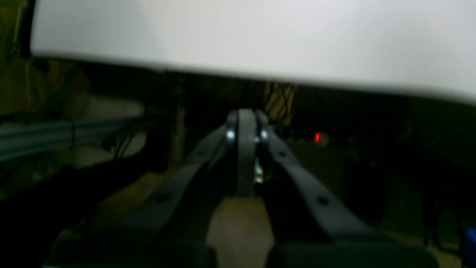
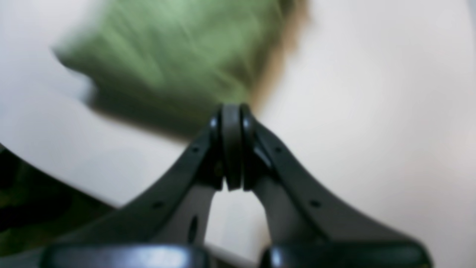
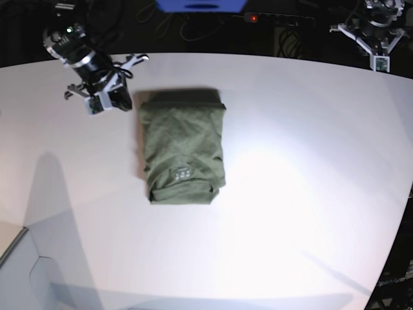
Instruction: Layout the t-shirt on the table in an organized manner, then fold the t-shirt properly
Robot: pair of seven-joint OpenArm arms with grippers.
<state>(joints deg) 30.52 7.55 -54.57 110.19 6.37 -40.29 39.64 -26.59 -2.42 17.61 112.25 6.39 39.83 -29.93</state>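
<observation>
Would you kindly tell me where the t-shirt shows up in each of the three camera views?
Left wrist: the t-shirt is not in it; only the table edge shows.
Right wrist: t-shirt at upper left, blurred, beyond the shut right end effector.
Base: t-shirt folded left of centre.
Shared landmark: the white table.

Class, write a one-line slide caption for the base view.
Folded olive-green t-shirt lies on the white table, both arms drawn back, right gripper just off its top corner.
</observation>
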